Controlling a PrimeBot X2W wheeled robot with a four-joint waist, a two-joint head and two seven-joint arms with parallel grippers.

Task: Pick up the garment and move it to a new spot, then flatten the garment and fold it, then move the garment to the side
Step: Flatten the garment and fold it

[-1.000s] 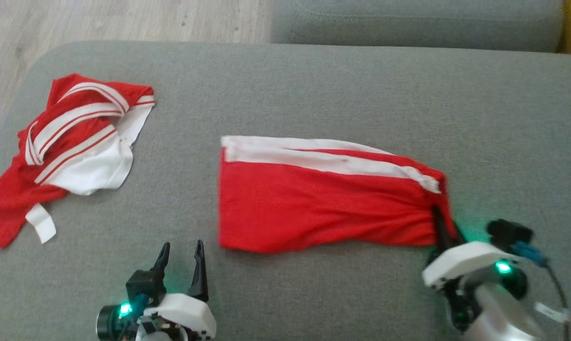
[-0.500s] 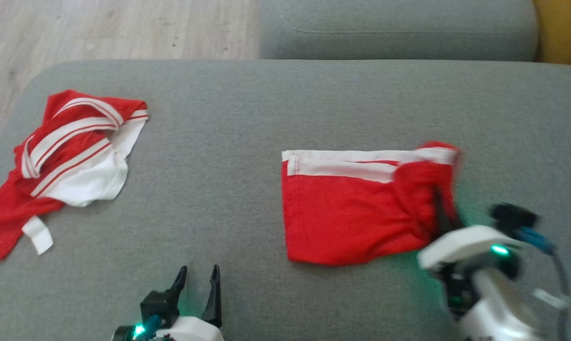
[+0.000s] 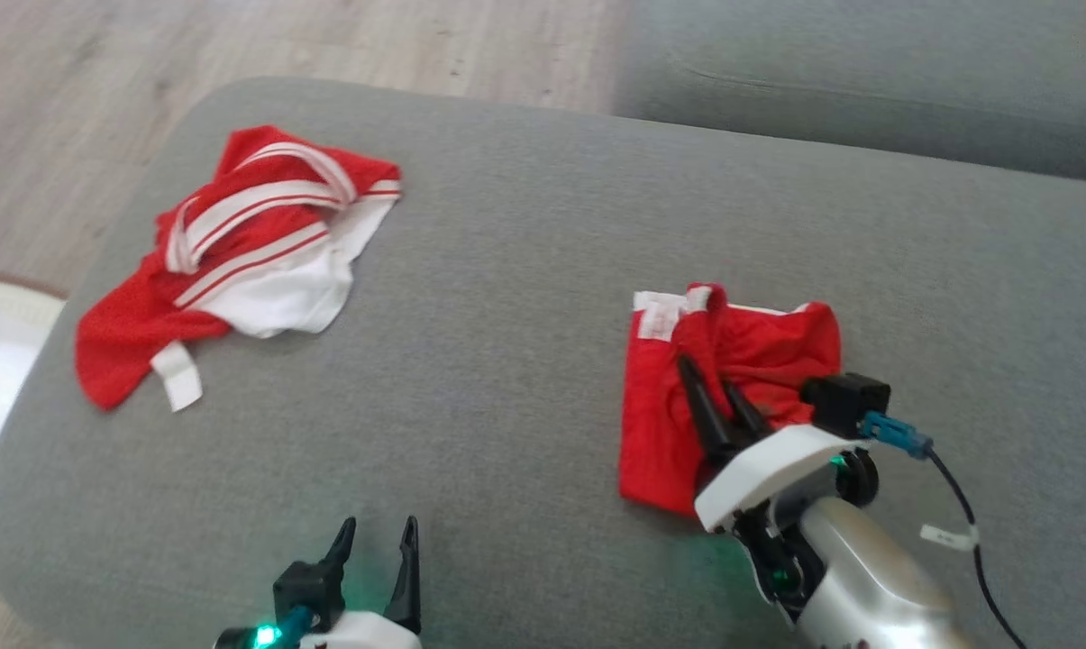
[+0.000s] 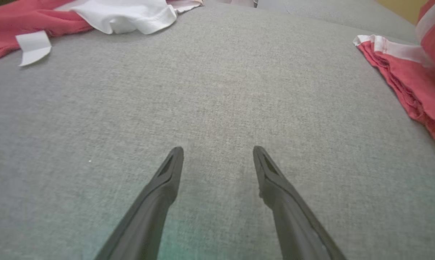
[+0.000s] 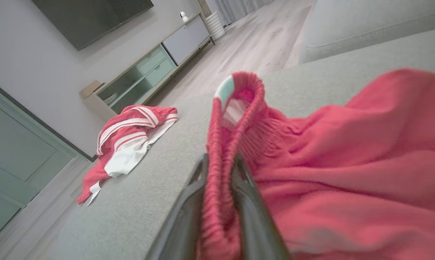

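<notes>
1. Garment (image 3: 759, 347): red shorts, bunched on grey sofa cushion (image 3: 524, 315), right of centre.
2. Far left: red-and-white jersey (image 3: 245, 243), crumpled, near cushion edge.
3. Left gripper (image 3: 378, 523): fingers apart, over bare cushion.
4. Right gripper (image 3: 705, 371): pinched tight on the shorts' waistband.

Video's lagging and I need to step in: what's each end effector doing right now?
Left end effector: open, holding nothing.
Right end effector: closed on the shorts, gripping the waistband.
</notes>
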